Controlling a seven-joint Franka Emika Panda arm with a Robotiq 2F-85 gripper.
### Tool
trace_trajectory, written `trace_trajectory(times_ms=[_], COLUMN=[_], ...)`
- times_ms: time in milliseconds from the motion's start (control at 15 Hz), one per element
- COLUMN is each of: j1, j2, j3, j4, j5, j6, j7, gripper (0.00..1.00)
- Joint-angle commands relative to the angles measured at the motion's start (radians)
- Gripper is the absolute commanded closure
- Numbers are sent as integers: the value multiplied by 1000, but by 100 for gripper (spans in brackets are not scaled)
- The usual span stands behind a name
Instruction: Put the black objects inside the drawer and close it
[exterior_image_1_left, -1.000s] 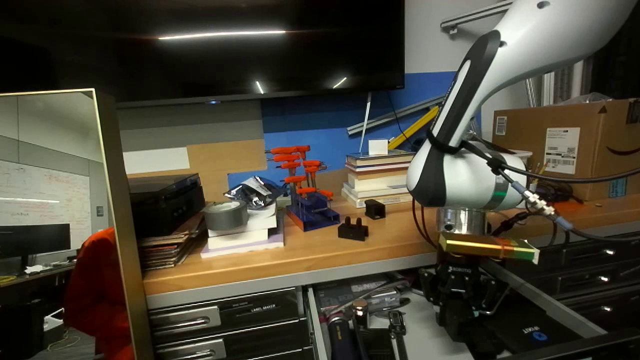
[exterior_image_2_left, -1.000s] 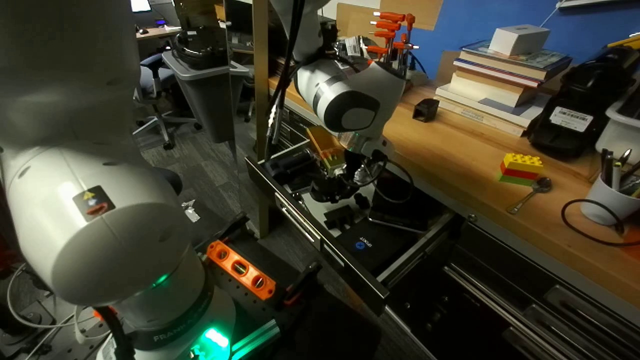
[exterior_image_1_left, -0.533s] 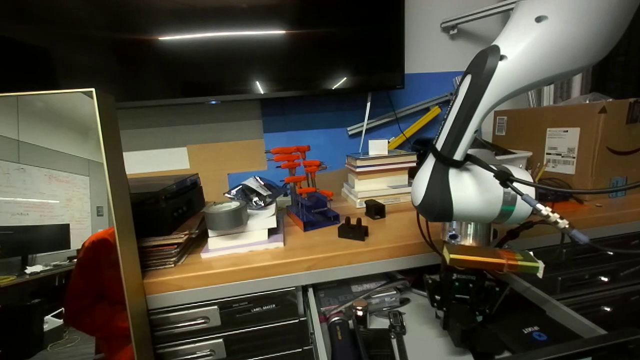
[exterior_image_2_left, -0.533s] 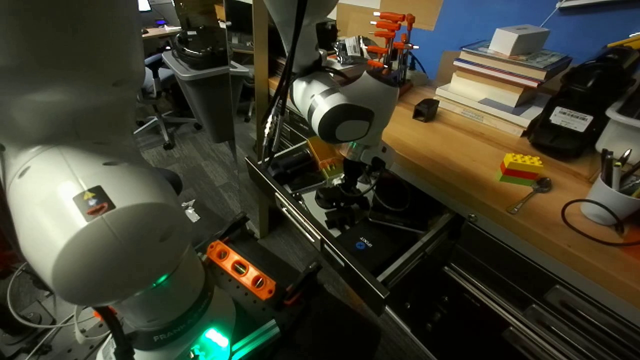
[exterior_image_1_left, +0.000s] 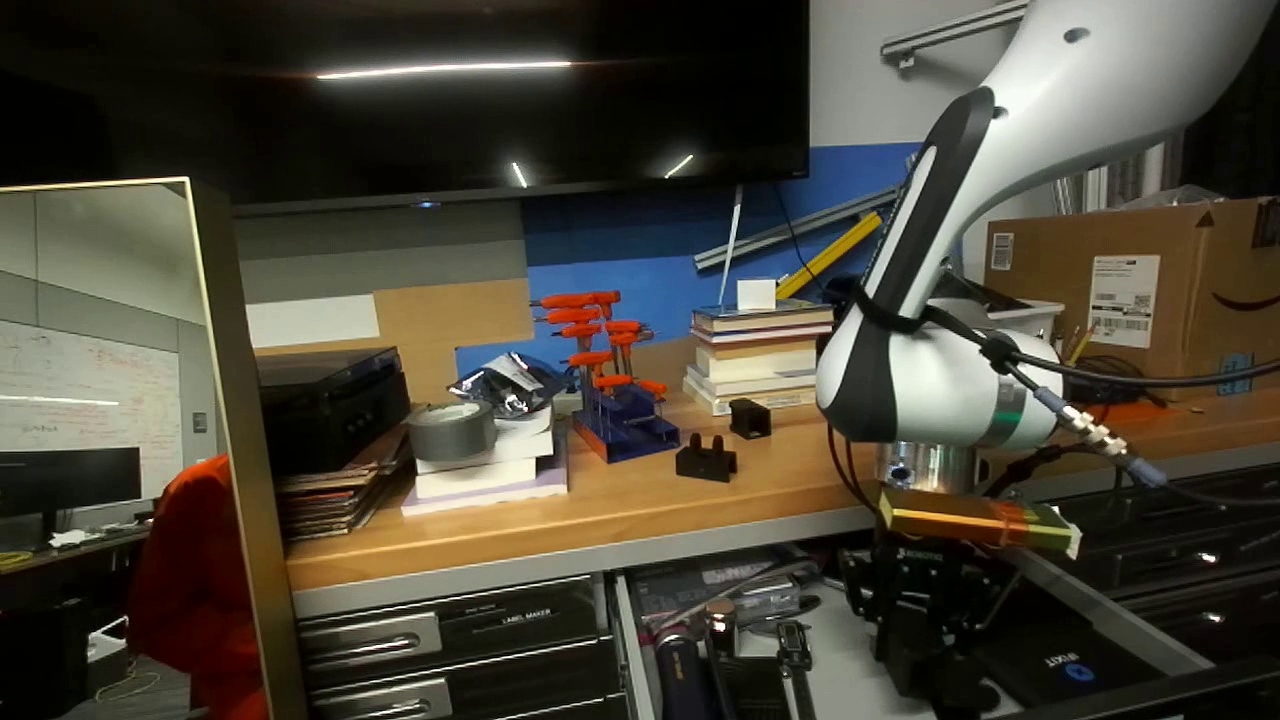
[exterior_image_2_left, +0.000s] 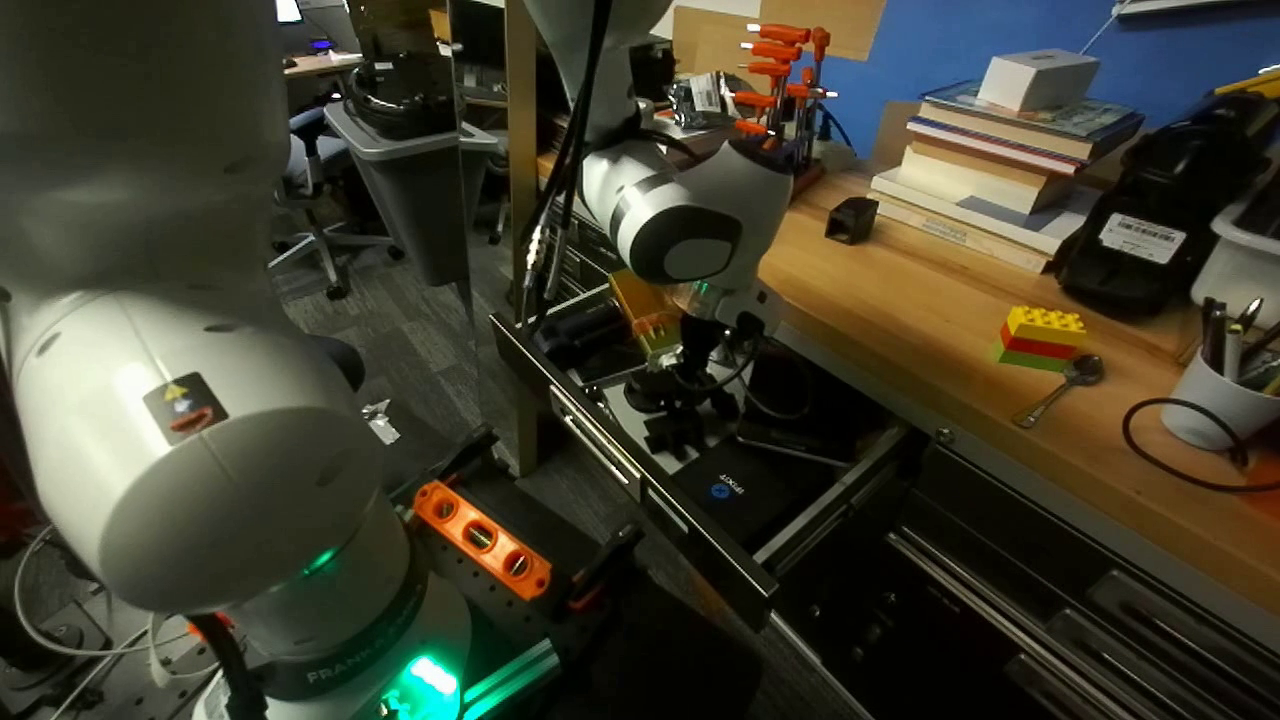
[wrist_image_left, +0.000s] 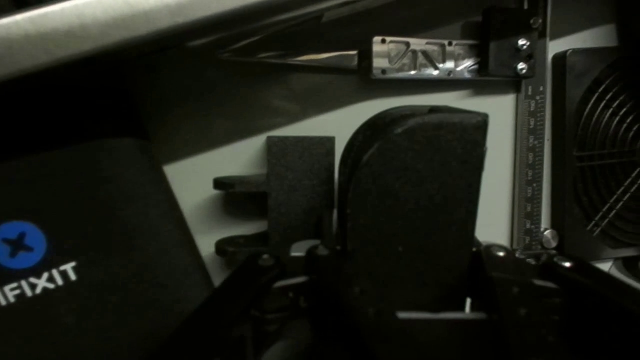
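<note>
The drawer (exterior_image_1_left: 1125, 622) stands open in both exterior views, its side rail (exterior_image_2_left: 835, 510) at the right. My gripper (wrist_image_left: 407, 255) is low inside it, fingers on both sides of a black rounded block (wrist_image_left: 415, 175). The gripper (exterior_image_1_left: 922, 625) hides part of the block in the exterior views. A black two-pronged bracket (wrist_image_left: 301, 185) lies on the drawer floor just left of the block in the wrist view; it also shows in an exterior view (exterior_image_2_left: 672, 434). A similar black bracket (exterior_image_1_left: 706, 462) and a hollow black cube (exterior_image_1_left: 750, 418) stand on the desk; the cube shows in both exterior views (exterior_image_2_left: 851, 220).
In the drawer lie a black iFixit box (wrist_image_left: 100, 210), a caliper (wrist_image_left: 528, 165), a black fan (wrist_image_left: 607, 145) and other tools (exterior_image_1_left: 685, 665). On the desk are red hex keys (exterior_image_1_left: 625, 400), books (exterior_image_1_left: 760, 360), a toy brick stack (exterior_image_2_left: 1042, 338) and a spoon (exterior_image_2_left: 1060, 390).
My gripper has moved slightly down into the drawer with the black block, then shifted a little. The drawer and desk objects have not moved.
</note>
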Motion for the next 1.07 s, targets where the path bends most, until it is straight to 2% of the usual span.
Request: trace_trajectory(times_ms=[0,267,533,867,1000], j1=[-35,-38,-23,-22,-32], j2=[-18,-13,-39,-72,-72], j3=[60,73,62,90,108], j4=[-13,-12,-24,-28,-17], j5=[89,129,113,124,139], j6=[4,6,50,108,77], j7=[-79,-103,-81,-103,-127], gripper=[75,75,75,75,75])
